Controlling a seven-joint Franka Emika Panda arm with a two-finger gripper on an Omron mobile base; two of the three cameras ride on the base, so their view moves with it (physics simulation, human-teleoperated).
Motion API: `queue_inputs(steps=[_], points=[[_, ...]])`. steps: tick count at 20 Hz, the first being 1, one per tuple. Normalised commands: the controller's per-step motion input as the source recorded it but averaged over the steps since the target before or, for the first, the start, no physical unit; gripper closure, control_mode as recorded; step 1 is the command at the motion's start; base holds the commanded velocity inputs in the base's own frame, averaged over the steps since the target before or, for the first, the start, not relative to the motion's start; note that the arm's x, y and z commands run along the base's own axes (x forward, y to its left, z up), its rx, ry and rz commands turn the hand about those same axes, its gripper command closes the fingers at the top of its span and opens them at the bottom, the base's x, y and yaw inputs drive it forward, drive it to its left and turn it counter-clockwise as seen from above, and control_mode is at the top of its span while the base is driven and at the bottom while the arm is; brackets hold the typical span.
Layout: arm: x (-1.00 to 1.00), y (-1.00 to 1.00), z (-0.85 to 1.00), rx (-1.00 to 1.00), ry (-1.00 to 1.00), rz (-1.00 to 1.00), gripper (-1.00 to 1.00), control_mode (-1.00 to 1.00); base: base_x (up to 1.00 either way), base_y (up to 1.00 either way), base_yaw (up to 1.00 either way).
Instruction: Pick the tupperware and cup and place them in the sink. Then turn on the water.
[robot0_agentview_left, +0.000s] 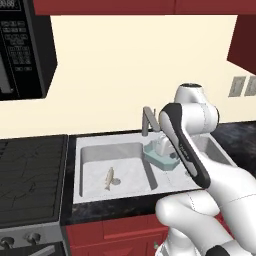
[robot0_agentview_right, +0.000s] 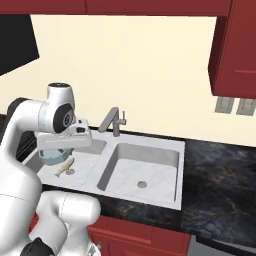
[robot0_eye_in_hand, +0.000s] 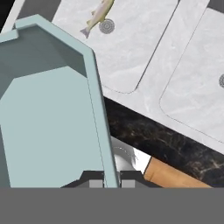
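Hand view: fingers clamped on tupperware rim wall, above sink.

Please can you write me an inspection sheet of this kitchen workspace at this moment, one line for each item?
Surface: dark marbled counter around a light grey double-basin sink.
Job's things: tupperware, pale blue-grey, held up above the sink near the centre divider, also seen in the left base view; cup: nothing seen; water: none runs from the faucet.
Clutter: a small tan fish lies in the left basin by the drain.
Grippers: pincer shut on the tupperware's rim, one finger on each side of the wall.
Cables: nothing seen.
Surroundings: stove left of the sink, microwave above it, red cabinets, wall sockets.
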Motion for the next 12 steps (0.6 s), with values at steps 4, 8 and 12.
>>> queue_inputs(steps=[4,8,12], points=[[0.73,0.31,-0.04,-0.09,0.06,0.13,1.00,-1.00,0.00,0.00,0.00],[0.60,0.47,-0.06,-0.14,0.07,0.03,1.00,-1.00,0.00,0.00,0.00],[0.57,0.29,-0.06,-0.13,0.07,0.03,1.00,-1.00,0.00,0.00,0.00]])
